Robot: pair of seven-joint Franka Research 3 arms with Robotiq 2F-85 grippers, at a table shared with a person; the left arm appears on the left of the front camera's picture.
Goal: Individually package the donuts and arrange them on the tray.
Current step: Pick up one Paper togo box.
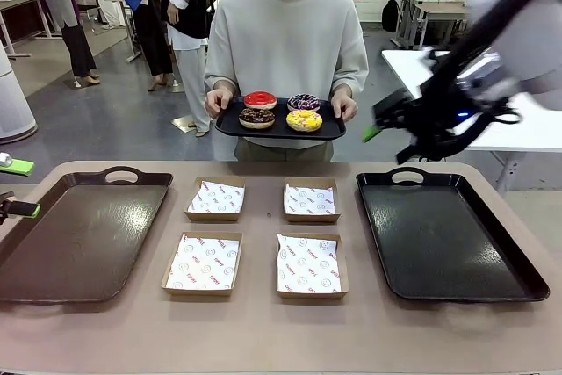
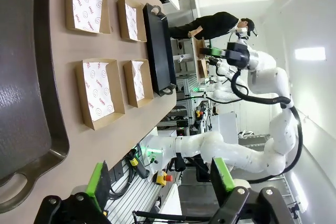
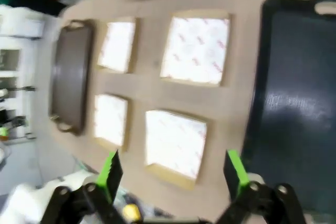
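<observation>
Carrying the donuts (image 1: 281, 111), a person (image 1: 285, 37) faces front; wrist views show left pincer (image 2: 159, 177), right pincer (image 3: 172, 169) agape.

Count: 4 donuts (image 1: 260, 100) on 1 handheld tray (image 1: 281, 134) at 12 o'clock — 4 paper-lined boxes (image 1: 203, 263) centre; 1 brown tray (image 1: 83, 234) at 9, 1 black tray (image 1: 448, 234) at 3.

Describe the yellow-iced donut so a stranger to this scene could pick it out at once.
Past the table, the person at the far side holds a small black tray with four donuts in a square. The yellow-iced donut sits in the row nearer the robot, on the robot's right. It alone is yellow; its neighbours are red, dark chocolate or purple.
</observation>
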